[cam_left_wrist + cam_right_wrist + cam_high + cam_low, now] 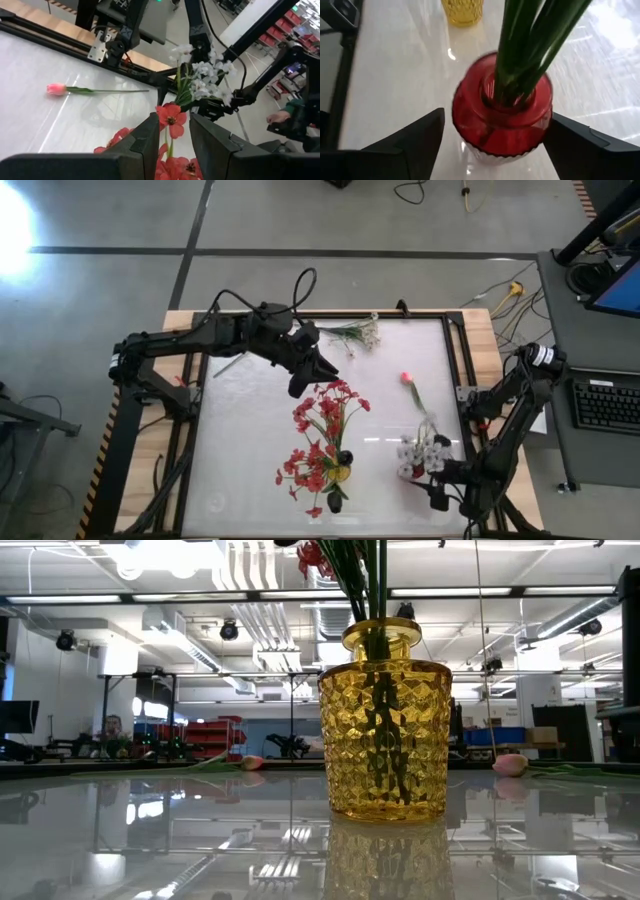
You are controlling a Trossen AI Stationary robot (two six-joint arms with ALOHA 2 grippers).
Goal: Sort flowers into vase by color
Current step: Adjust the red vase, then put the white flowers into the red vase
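Our right tool [490, 145] hangs low over the red vase [502, 117], its two fingers spread wide on either side of the vase's shoulders and holding nothing; the green stems of the white spray [420, 452] already stand in that vase's neck. Our left tool [170, 145] is above the yellow vase [338, 473], fingers partly parted with nothing between them; the red blossoms stand past the fingertips. Taking the yellow vase as our landmark, the red flowers [322, 430] stand in it and fan out toward the far side of the table [250, 440]; the red vase stands near it toward the right arm; a pink bud [407, 377] on its long stem lies flat beyond the red vase; and another small white spray [358, 333] lies well apart at the far edge. We judge the right arm's step to be a release just made, so the thing to do well is lift straight up, keeping the open fingers clear of the stems so the spray is not dragged out or the vase tipped. The left should move clear of the red flowers without disturbing them.
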